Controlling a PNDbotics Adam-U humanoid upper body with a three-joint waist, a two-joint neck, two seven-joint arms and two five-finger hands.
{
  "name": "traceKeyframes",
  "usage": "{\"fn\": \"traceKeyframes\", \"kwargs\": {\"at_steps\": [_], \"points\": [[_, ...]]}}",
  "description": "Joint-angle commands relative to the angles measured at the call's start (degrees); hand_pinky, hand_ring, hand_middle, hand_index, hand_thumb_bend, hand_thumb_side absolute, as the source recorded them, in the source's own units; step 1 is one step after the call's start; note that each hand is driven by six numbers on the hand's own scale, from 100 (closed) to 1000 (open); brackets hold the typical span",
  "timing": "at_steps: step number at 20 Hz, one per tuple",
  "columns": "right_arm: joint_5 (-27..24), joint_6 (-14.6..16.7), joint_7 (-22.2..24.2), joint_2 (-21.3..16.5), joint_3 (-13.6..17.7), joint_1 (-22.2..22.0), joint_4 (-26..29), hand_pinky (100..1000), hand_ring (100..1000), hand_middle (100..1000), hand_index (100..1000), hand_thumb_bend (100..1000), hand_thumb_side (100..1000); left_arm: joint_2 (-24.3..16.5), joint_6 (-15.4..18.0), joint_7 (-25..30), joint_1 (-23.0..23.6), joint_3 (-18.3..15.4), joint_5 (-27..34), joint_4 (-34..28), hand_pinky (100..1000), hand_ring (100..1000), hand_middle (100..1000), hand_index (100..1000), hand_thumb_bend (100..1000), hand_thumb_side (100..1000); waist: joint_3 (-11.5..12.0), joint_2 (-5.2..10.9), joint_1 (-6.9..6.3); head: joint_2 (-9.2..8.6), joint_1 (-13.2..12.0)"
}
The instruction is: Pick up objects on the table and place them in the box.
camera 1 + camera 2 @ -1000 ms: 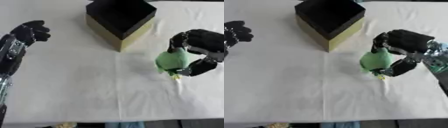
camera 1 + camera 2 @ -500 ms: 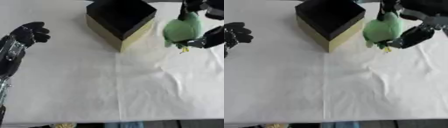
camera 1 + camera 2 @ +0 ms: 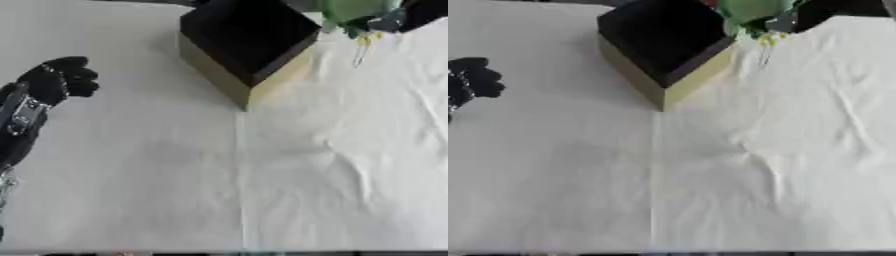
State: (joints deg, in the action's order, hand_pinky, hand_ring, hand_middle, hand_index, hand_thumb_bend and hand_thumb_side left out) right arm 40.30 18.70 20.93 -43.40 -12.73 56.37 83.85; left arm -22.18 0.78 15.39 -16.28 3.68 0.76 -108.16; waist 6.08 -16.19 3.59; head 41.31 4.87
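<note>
Above the box's (image 3: 249, 42) far right corner, our right hand (image 3: 418, 12) clasps a green object (image 3: 750, 11); our left hand (image 3: 59, 80) hovers curled over the white tabletop (image 3: 262, 190).

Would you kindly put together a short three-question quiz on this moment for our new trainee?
1. True or false: the green object lies on the white cloth.
2. Which hand carries the green object: (a) left hand, (b) right hand?
3. Fill in: the box has a ____ interior.

Key:
1. False; it is held up above the box's far right rim.
2. (b); the left hand hangs idle at the left.
3. Black; nothing can be made out inside it.
</note>
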Motion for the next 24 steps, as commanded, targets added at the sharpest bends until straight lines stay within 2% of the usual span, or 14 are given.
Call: {"fn": "traceKeyframes", "kwargs": {"at_steps": [1,5,9,10,11,18,19,22,23,24], "points": [[5.40,0.13,-3.85,2.64,2.41,3.49,-8.26,616,390,357,531,367,157,-0.12,0.03,0.59,-1.07,0.29,0.33,-0.84,777,736,707,867,473,920,0.69,0.83,-0.08,-1.22,1.07],[11.09,-0.28,-9.80,6.38,4.84,6.47,-18.06,610,376,337,514,345,155,0.35,-0.02,1.24,-1.46,0.89,0.55,-0.84,777,737,707,867,473,921,2.48,0.63,0.23,-2.12,2.56],[15.00,-1.53,-16.15,9.15,6.78,8.09,-25.40,607,376,339,514,332,168,0.65,-0.07,1.67,-1.75,1.25,0.63,-0.82,777,737,708,867,471,924,3.97,0.41,0.53,-2.93,3.88],[15.74,-1.69,-17.42,9.67,7.01,8.27,-26.81,608,379,340,517,488,117,0.69,-0.12,1.75,-1.77,1.30,0.60,-0.79,777,737,708,868,471,924,4.22,0.36,0.58,-3.05,4.11],[16.34,-1.83,-18.35,10.26,7.22,8.34,-28.16,608,380,344,519,327,186,0.75,-0.15,1.81,-1.81,1.35,0.56,-0.79,778,737,708,867,470,925,4.54,0.27,0.62,-3.23,4.38],[19.67,-1.89,-21.49,14.00,8.18,8.19,-35.02,616,415,384,554,327,250,1.52,-0.15,2.11,-2.10,1.60,0.86,-0.82,778,737,708,867,469,927,6.21,-0.22,0.46,-4.52,6.16],[20.07,-1.75,-21.67,14.31,8.16,8.17,-35.41,620,430,404,572,334,262,1.60,-0.16,2.13,-2.09,1.60,0.88,-0.82,779,738,708,867,469,927,6.32,-0.26,0.43,-4.73,6.23],[21.29,-1.28,-21.14,14.85,7.95,8.09,-36.10,682,597,628,776,401,349,1.73,-0.19,2.16,-2.05,1.57,0.88,-0.79,779,738,709,868,463,930,6.45,-0.33,0.38,-5.26,6.35],[21.61,-1.12,-20.48,14.89,7.84,8.04,-36.19,716,677,738,850,452,382,1.78,-0.20,2.13,-2.04,1.54,0.88,-0.79,779,738,709,868,468,928,6.44,-0.35,0.37,-5.44,6.31],[21.92,-0.99,-19.78,14.87,7.77,8.01,-36.14,738,728,795,888,504,385,1.81,-0.21,2.09,-2.05,1.51,0.90,-0.78,779,738,709,868,467,928,6.42,-0.36,0.36,-5.57,6.23]]}}
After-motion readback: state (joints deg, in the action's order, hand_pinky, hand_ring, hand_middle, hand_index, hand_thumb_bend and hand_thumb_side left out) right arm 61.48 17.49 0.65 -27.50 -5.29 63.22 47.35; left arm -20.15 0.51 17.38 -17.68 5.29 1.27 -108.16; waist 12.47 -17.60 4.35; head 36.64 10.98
